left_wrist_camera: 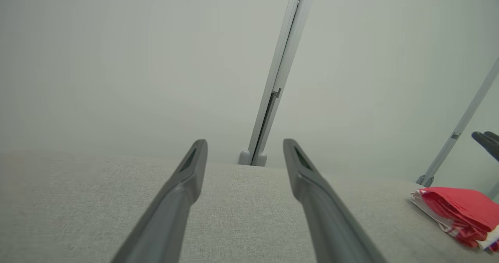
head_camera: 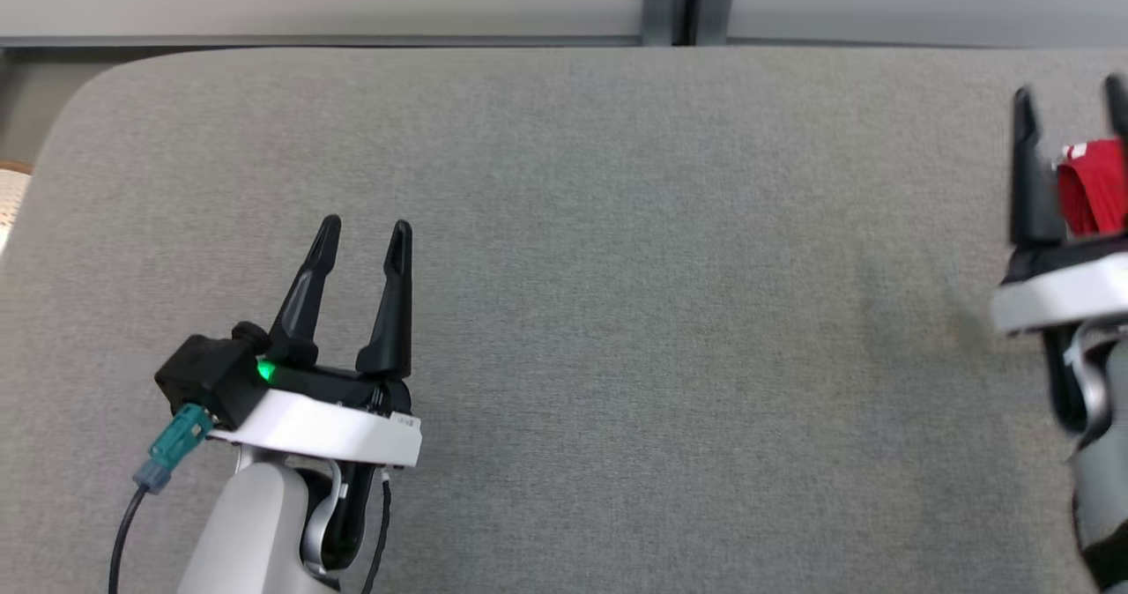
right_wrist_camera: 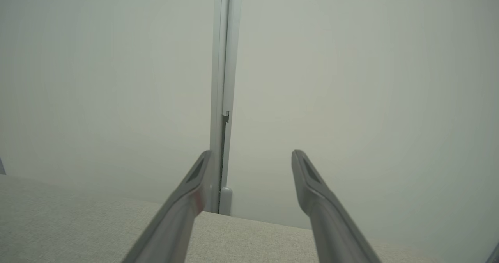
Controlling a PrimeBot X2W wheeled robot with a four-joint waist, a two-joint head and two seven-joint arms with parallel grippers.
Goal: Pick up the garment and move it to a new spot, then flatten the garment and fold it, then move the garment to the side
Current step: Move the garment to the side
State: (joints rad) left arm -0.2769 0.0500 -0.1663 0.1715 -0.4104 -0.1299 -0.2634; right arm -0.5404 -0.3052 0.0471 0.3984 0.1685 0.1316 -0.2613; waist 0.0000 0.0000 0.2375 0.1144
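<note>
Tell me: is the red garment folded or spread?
Folded: the red garment lies as a compact layered stack on the grey surface.

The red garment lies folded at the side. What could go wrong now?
The open right pincer hangs over the garment; pulling back, a finger might snag the cloth and undo the fold.
In the head view the garment sits at the picture's edge, half hidden; a loosened fold might go unnoticed.

Wide open passage over grey cushion (head_camera: 617, 312) centre; folded red garment (left_wrist_camera: 456, 210) blocks far right; wall (left_wrist_camera: 117, 60) behind.
</note>
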